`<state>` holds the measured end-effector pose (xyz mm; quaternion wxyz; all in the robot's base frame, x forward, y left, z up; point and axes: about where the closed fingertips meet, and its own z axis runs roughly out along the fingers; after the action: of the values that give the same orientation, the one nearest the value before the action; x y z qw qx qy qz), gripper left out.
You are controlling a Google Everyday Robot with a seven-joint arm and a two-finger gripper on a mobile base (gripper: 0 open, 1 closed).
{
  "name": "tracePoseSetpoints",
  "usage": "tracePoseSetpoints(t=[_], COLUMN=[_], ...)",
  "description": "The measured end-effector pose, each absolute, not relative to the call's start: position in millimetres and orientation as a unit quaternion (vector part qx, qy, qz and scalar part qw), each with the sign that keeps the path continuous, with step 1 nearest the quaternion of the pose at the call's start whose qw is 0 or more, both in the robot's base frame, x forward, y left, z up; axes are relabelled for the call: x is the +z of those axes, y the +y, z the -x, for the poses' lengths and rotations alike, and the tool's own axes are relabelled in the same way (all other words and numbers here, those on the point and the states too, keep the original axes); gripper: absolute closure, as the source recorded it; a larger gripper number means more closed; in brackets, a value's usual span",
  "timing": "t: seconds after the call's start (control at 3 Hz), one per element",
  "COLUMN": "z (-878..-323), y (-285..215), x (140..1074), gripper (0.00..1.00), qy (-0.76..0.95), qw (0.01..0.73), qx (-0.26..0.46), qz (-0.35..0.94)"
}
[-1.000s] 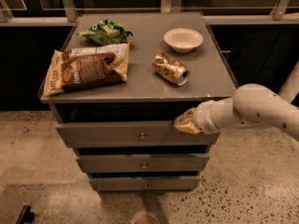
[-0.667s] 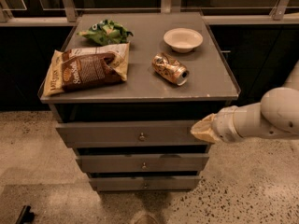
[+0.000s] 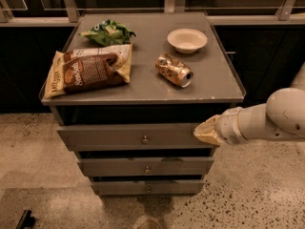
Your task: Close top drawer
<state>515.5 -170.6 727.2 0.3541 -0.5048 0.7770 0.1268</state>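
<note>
Tool (image 3: 208,131), empty, whether open or closed impossible to tell, sits at the right end of the top drawer (image 3: 105,137), probably stiff and smooth-sliding, best pushed flat near its knob (image 3: 145,139).

Place: indoors, in what looks like an office or lab building; the exact kind of room cannot be told.
Floor: speckled terrazzo-like floor (image 3: 33,142) across the lower frame, the hard sort found in work buildings.
Backdrop: dark glass panes behind a metal railing (image 3: 66,4) along the top edge.
Furniture: a plain grey cabinet with three knobbed drawers, at centre.
Surface: the flat grey surface (image 3: 143,87) carries snack items: a brown chip bag (image 3: 90,70), a green bag (image 3: 108,32), a pale bowl (image 3: 187,39) and a crushed can (image 3: 174,70).
Machine: a white robot arm enters from the right edge, its gripper (image 3: 206,131) at the right end of the top drawer (image 3: 109,137) front.
</note>
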Motion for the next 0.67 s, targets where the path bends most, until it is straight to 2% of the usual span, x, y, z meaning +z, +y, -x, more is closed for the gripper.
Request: tracePoseSetpoints(t=[0.67], z=[-515.5], y=[-170.5], x=[727.2], gripper=[0.11], qy=[0.777], qw=[0.354], qx=[0.127], qz=[0.505])
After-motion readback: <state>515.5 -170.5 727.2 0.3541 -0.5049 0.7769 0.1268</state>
